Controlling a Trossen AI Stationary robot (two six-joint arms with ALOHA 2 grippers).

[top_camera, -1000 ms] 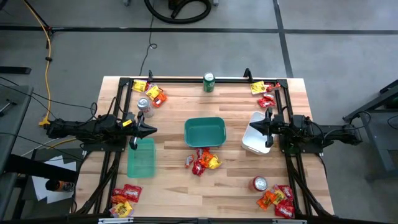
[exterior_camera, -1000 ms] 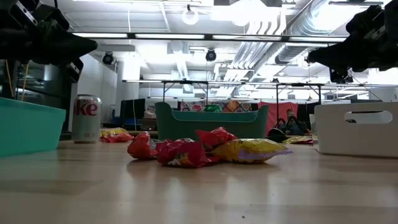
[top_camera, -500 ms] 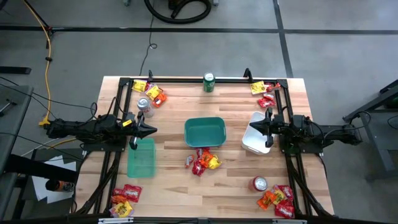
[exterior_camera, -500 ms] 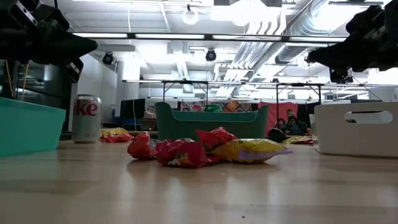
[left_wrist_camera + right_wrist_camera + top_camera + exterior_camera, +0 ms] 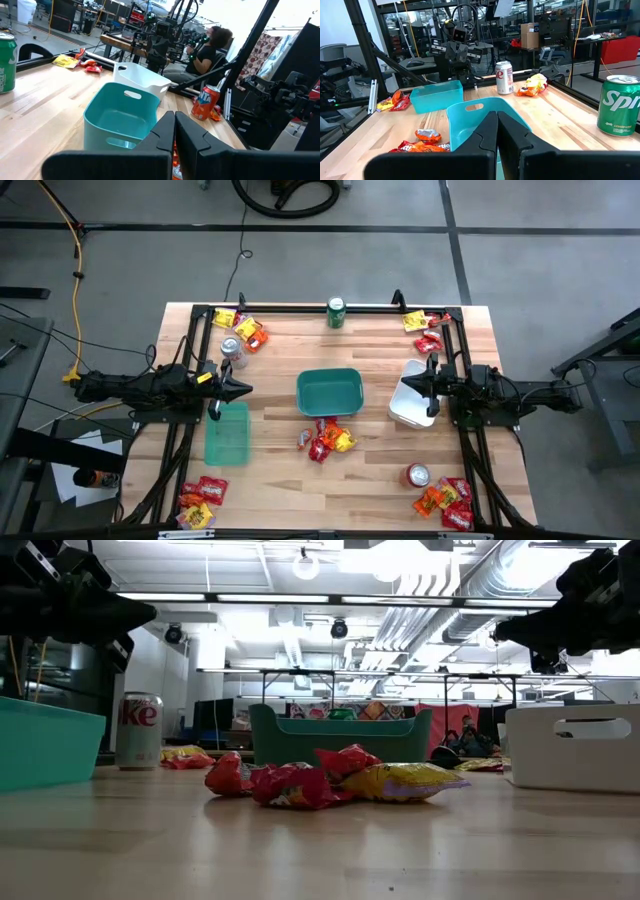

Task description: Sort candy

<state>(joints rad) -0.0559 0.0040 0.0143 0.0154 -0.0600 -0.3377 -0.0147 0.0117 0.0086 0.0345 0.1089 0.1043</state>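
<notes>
Seen from above, the wooden worktop (image 5: 270,480) fills the middle of the frame. The candy (image 5: 326,440) lies in a small heap just below the dark teal bin (image 5: 329,392) at centre, touching or nearly touching its lower rim (from overhead I cannot tell which). More packets sit in all four corners: upper left (image 5: 240,326), upper right (image 5: 424,325), lower left (image 5: 199,502) and lower right (image 5: 444,500).

The left gripper (image 5: 243,389) hovers at centre left, just above the light green bin (image 5: 227,434), its fingers (image 5: 167,131) pressed closed on nothing. The right gripper (image 5: 406,385) hangs at centre right over the white bin (image 5: 413,406), fingers (image 5: 492,131) likewise closed and empty.

A green can (image 5: 336,312) stands at top centre, a silver can (image 5: 231,347) near the upper-left packets, another can (image 5: 417,475) at lower right.
</notes>
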